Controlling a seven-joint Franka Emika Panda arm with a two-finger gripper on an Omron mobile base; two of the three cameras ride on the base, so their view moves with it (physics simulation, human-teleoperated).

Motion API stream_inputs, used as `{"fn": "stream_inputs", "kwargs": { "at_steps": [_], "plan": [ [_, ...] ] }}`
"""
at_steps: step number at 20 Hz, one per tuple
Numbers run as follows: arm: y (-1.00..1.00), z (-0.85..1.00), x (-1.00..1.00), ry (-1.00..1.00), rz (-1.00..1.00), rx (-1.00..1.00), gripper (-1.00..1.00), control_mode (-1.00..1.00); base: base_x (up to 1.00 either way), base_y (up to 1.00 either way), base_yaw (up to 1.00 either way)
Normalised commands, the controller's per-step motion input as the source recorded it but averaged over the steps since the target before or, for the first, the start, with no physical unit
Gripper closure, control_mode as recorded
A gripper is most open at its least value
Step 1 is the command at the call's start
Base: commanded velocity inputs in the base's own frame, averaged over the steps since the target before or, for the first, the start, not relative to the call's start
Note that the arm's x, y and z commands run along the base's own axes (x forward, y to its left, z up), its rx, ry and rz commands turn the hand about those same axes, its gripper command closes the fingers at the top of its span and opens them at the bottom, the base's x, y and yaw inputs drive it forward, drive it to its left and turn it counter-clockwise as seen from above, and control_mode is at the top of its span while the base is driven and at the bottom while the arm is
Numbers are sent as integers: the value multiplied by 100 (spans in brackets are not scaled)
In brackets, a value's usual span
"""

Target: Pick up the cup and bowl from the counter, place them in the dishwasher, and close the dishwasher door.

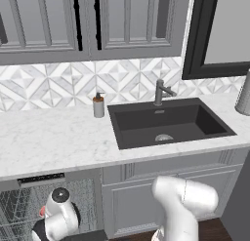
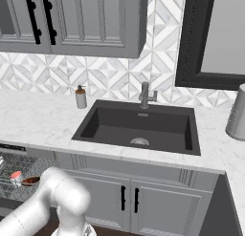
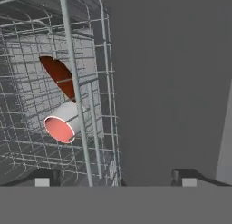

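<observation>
Grey panelled cabinets (image 1: pixel 58 25) hang over a tiled backsplash with a white and grey diamond pattern, and below them runs the counter (image 1: pixel 49 142), a white marble slab with faint grey veins. At the far left under the counter sits the dishwasher (image 1: pixel 19 208), its black control strip (image 1: pixel 41 180) along the top and grey wire racks showing in the opening. In the right base view the cup (image 2: pixel 16 177) and the bowl (image 2: pixel 30 181) rest side by side in the rack, the cup to the left, just beside the bowl.

The hand view looks into the wire rack (image 3: pixel 27 82) from close by. There the cup (image 3: pixel 63 124) is a short light-grey cylinder with a salmon-red mouth facing the camera, and the bowl (image 3: pixel 61 75) is a thin dark reddish-brown sliver seen nearly edge-on, just above the cup. Both lie behind the wires.

Further right on the counter stands a light-grey soap dispenser with a brown top, then the dark rectangular sink (image 1: pixel 168 122) with a grey faucet (image 1: pixel 161 92) behind it. A grey cylinder (image 1: pixel 244 96) stands at the counter's right end.

The gripper (image 3: pixel 115 182) has its two dark tips spread wide apart at the bottom of the hand view, with nothing between them.
</observation>
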Motion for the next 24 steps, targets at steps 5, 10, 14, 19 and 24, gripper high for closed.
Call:
{"fn": "stream_inputs", "kwargs": {
  "at_steps": [5,10,14,19,24],
  "plan": [
    [-19,90,-54,14,16,-4,-100,-100,0,0,0],
    [-24,16,-88,2,24,-14,-100,-100,0,0,0],
    [-6,0,-99,0,35,-18,-100,-100,0,0,0],
    [0,0,-94,-1,38,-12,-100,-100,0,0,0],
    [8,-27,-77,-25,26,-17,-100,-100,0,0,0]
  ]
}}
